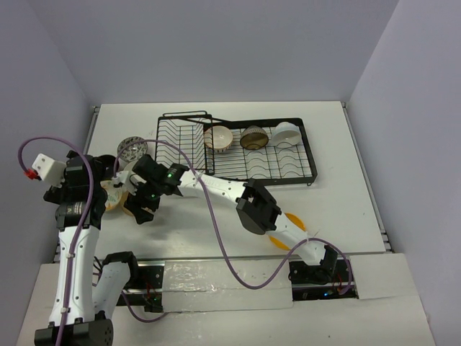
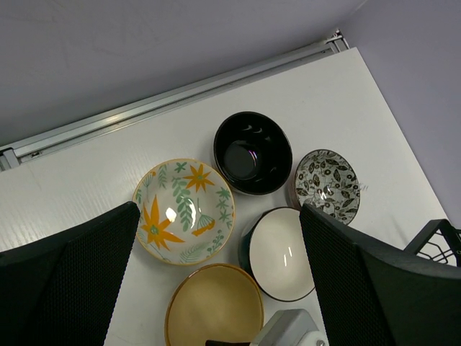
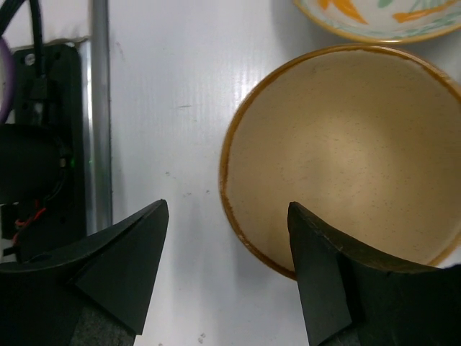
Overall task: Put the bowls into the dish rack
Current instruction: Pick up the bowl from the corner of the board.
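Black wedge fingers point(image 3: 122, 259) of my right claw point(image 3: 227, 209) fill the bottom of its own view. They stand apart, gripping nothing. One finger is over the bare counter point(image 3: 180, 86) and the other over the inside of the tan bowl point(image 3: 346, 158), so the bowl's brown rim lies between them. I cannot tell whether either finger touches it. That bowl is smooth and plain, round and shallow.

My left claw point(image 2: 220, 213) hangs higher, its textured black fingers spread wide and empty. Its view counts five bowls clustered on the smooth white counter:
- the tan one, partly cut off by the picture's bottom edge
- a glossy floral bowl point(image 2: 184, 210) with orange flowers and green leaves
- a shiny black bowl point(image 2: 252, 153)
- a grey leaf-patterned bowl point(image 2: 328, 176)
- a bowl point(image 2: 279, 252) that is white inside and dark outside

The right wrist view shows only the tan one and a sliver of the floral one.

Only the top view shows the whole dish rack point(image 1: 288, 166), black wire, towards the back of the counter and apart from the cluster. Three bowls sit in a row in it: cream point(image 1: 220, 137), brown point(image 1: 254, 137) and white point(image 1: 287, 132). My arms hide most of the cluster there.
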Tool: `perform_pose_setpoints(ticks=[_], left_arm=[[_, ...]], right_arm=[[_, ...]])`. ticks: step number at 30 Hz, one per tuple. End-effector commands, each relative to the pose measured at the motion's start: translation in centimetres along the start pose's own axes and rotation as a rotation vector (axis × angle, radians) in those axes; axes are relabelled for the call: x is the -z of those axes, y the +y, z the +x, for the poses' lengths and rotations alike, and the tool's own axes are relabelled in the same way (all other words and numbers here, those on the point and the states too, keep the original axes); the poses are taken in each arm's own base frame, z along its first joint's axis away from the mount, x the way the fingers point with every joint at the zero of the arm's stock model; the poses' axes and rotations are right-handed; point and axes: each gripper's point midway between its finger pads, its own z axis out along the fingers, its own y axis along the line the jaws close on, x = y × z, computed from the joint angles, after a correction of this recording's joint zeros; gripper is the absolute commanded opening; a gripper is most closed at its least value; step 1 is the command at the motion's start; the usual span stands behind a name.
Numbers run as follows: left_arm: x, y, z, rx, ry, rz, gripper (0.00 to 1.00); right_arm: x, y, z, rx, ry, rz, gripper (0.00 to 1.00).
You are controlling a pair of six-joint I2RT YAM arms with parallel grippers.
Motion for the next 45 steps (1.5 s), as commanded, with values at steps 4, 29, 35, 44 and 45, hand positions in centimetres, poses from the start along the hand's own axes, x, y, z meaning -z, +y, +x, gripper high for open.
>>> perform_pose_setpoints(ticks=[4, 29, 35, 44, 45], left_arm=[[0.4, -0.8, -0.3, -0.002, -0.010, 0.041, 0.99], [0.8, -1.4, -0.1, -0.017, -0.001, 0.078, 0.99], [0.9, -1.6, -0.2, -0.016, 0.001, 0.091, 0.99], [0.9, -1.7, -0.1, -0.018, 0.004, 0.095, 0.99], [0.8, -1.7, -0.1, -0.019, 0.004, 0.094, 0.99]], right_arm=[[-0.3, -2.5, -1.7, 0.093, -0.048, 0.149, 0.72], [-1.4, -4.0, 2.0, 0.173, 0.052, 0.275, 0.55], [-0.2, -3.6, 2.1, 0.179, 0.047, 0.284, 0.39], [1.4, -3.0, 0.6, 0.188, 0.016, 0.295, 0.31], [1.4, -2.9, 0.8, 0.188, 0.018, 0.292, 0.28]])
